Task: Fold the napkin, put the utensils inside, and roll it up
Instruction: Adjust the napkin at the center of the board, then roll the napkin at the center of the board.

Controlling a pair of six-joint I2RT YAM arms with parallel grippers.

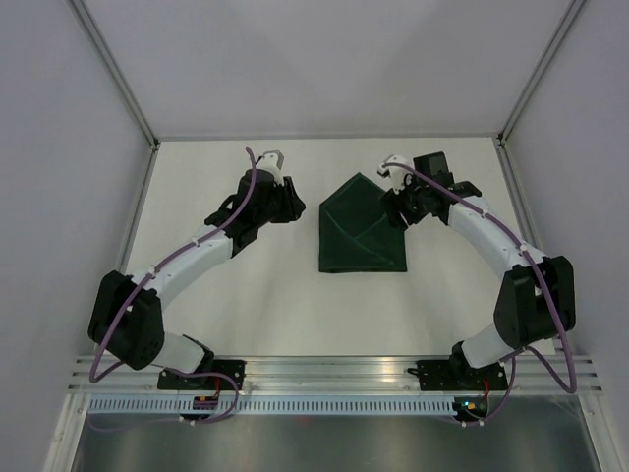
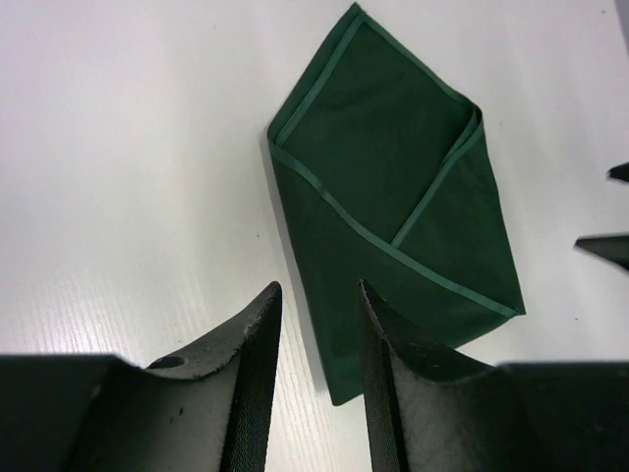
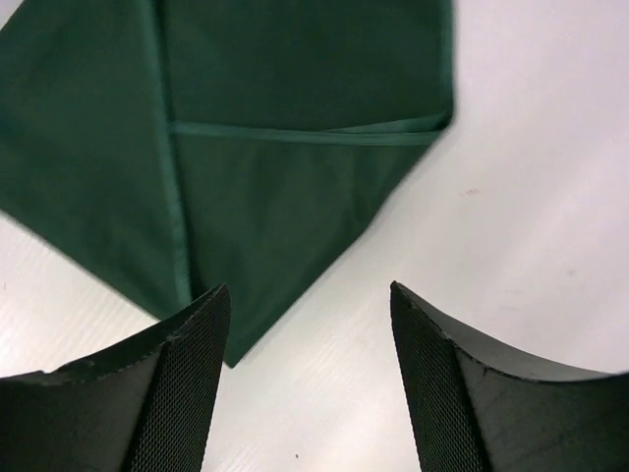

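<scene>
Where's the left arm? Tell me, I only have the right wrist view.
Observer: The left gripper hovers left of the napkin, apart from it.
Operator: Report its jaws.
Observer: Open, with nothing between them.
Operator: Give me the napkin's whole outline.
Observer: Folded flat, one point toward the far side, a straight edge toward the near side.
</scene>
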